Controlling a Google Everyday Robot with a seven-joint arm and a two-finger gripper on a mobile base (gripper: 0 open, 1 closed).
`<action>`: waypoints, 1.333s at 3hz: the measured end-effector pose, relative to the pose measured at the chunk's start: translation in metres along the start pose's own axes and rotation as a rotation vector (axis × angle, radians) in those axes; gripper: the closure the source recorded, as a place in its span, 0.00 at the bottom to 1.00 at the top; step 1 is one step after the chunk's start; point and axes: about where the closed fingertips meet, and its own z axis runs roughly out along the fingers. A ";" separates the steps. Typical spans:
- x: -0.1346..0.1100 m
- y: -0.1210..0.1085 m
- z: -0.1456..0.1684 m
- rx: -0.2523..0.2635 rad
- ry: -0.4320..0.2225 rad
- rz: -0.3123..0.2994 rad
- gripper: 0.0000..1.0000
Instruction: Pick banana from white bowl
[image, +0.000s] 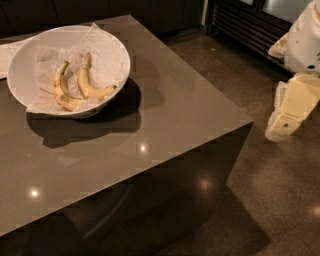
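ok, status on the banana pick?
Tool at right, off the grey-brown table. Plump yellow banana lies in wide white paper-lined bowl, thinner curved banana beside it.

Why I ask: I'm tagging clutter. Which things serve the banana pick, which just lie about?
Job: plumper banana; white bowl; gripper, at the view's far right, away from the bowl.
Lying about: thinner banana; crumpled paper lining; table; white sheet beside the bowl.

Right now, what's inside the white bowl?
The banana and a thinner banana lie on crumpled paper. That paper hides the bottom of the white bowl. The gripper hangs beside the table.
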 end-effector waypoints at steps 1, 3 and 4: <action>-0.026 -0.030 0.010 -0.033 0.050 0.079 0.00; -0.038 -0.035 0.011 -0.023 0.008 0.082 0.00; -0.067 -0.044 0.014 -0.049 -0.032 0.084 0.00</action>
